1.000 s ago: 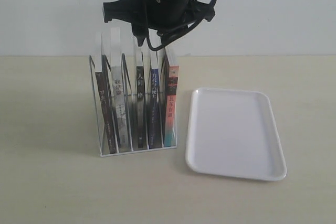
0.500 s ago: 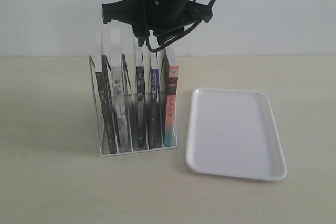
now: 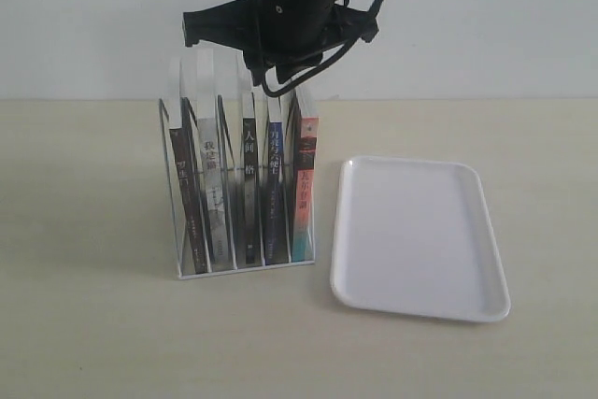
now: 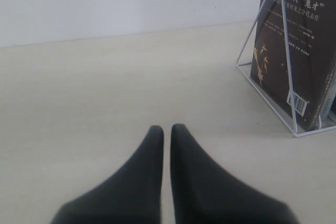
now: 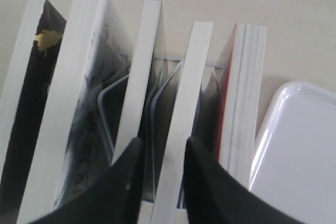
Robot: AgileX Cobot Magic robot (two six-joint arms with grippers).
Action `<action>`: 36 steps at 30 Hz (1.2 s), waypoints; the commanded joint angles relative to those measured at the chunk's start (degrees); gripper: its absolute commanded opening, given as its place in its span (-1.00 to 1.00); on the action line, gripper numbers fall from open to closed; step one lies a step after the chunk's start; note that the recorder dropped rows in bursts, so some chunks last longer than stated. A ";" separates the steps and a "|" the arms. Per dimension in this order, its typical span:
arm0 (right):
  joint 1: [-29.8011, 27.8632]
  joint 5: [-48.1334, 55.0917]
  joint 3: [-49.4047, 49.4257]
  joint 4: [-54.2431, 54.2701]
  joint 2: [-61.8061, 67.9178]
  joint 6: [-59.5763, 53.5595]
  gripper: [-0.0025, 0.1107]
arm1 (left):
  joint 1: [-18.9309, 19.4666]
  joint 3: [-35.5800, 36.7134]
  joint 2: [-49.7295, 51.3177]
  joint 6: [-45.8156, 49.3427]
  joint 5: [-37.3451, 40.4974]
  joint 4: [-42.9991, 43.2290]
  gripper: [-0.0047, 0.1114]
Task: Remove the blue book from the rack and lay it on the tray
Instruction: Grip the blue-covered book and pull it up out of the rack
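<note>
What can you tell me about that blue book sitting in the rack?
The blue book is a thin paperback with a dark blue spine carrying white characters and white page edges on top. It stands nearly upright in the wire rack, fourth slot from the left in the exterior view, between a black-spined book and a red-and-teal book. The right gripper straddles its top edge, fingers apart; actual contact cannot be told.

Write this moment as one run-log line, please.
right gripper: open, straddling blue book top edge | blue book: upright in rack | tray: no book yet | left gripper: shut, above table
</note>
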 commanded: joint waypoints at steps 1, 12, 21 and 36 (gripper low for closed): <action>-0.22 -0.22 0.16 -0.69 0.06 -0.46 -0.52 | 0.11 -0.19 -0.18 0.13 -0.91 -0.14 -0.84; -0.22 0.26 0.16 -0.92 0.20 -0.46 -0.52 | 0.11 -0.19 -0.18 0.13 -0.91 -0.14 -0.84; -0.22 1.83 0.16 -0.88 2.67 -0.46 -0.52 | 0.11 -0.19 -0.18 0.13 -0.91 -0.14 -0.84; -0.22 3.01 0.16 -1.14 3.93 -0.51 -0.96 | 0.11 -0.19 -0.18 0.13 -0.91 -0.14 -0.84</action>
